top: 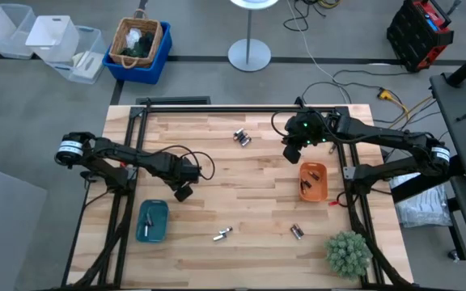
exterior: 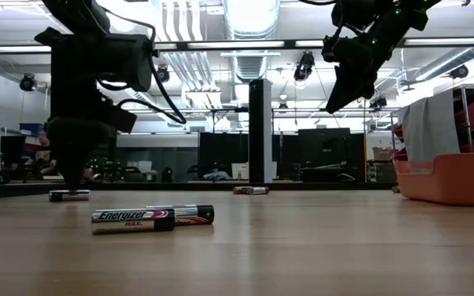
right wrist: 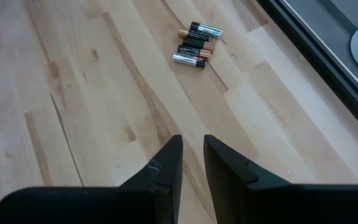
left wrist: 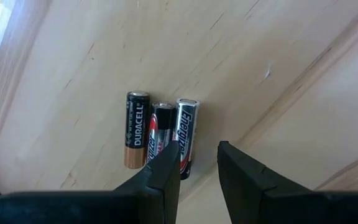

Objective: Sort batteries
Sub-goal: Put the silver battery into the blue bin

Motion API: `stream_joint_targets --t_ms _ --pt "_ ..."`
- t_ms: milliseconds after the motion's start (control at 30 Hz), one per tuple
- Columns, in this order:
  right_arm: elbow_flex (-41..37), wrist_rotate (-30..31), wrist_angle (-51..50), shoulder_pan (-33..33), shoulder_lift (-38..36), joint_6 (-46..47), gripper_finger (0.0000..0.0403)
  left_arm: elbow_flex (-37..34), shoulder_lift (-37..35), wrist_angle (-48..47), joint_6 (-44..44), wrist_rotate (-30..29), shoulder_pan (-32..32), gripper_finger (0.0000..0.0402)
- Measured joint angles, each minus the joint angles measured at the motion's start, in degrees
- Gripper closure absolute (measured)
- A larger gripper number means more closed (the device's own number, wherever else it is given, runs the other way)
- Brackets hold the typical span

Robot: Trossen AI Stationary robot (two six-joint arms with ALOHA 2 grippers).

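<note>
Three batteries lie side by side on the wooden table, right below my left gripper. The gripper is narrowly open and points down over the cluster's silver Energizer cell. In the low view the same cluster lies just under that gripper's fingers, and I see no touch. My right gripper hangs high above the table, narrowly open and empty, beside the orange tray. More batteries lie beyond it near the far edge. Other pairs lie near the front: one at the centre and one to its right.
A teal tray with a few dark pieces in it sits at the front left, next to my left gripper. The orange tray holds some batteries. A small green plant stands at the front right corner. Bare wood lies across the table's middle.
</note>
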Motion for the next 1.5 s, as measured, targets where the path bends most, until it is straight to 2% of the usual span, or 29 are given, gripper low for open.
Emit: stream_joint_targets --t_ms 1500 --pt "0.0 0.0 0.0 0.0 0.0 0.1 0.0344 -1.4 0.0 0.6 -0.3 -0.1 -0.2 0.0314"
